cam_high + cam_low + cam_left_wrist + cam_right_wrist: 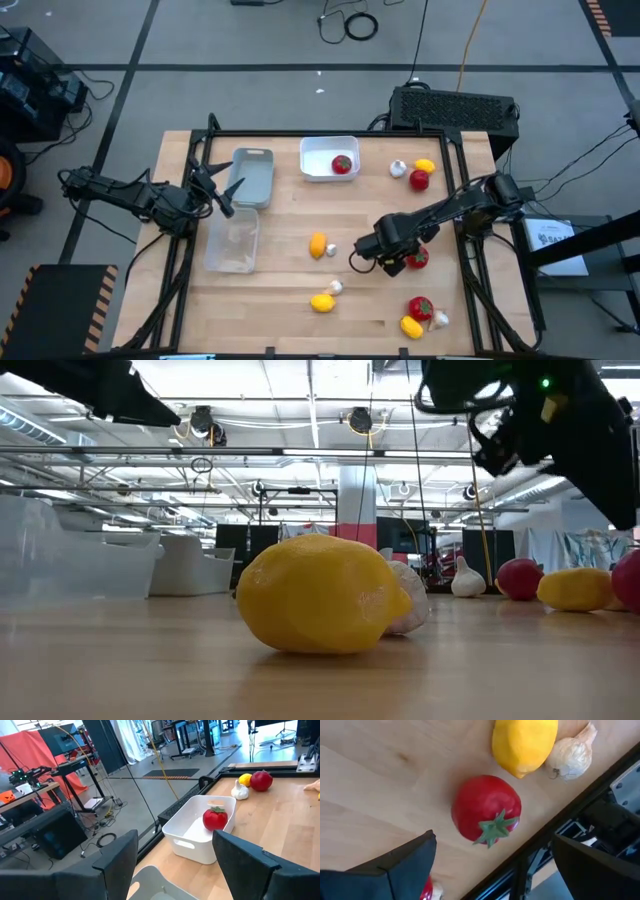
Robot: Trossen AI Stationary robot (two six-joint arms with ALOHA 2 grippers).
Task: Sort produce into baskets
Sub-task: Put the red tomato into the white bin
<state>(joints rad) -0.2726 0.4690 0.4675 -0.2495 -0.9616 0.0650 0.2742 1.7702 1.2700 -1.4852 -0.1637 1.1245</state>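
On the left side of the table, the left gripper is hovering with its fingers spread and nothing between them, right at the near edge of the grey basket and just above the clear basket. Neither basket is showing any produce inside. Further right, the white basket is sitting at the far edge of the table, holding one red fruit; in the left wrist view that fruit is lying well ahead of the spread fingers. An orange fruit with a small garlic bulb beside it is resting near the table's middle, and a yellow fruit is touching another garlic bulb nearer the front. The right gripper is hanging with its jaws wide and empty, just beside a red fruit. Its wrist view is looking down on the middle-right cluster: a red fruit with a green top, a yellow fruit and a garlic bulb, all apart from the fingers. No brand, label or writing can be read anywhere on the baskets or produce.
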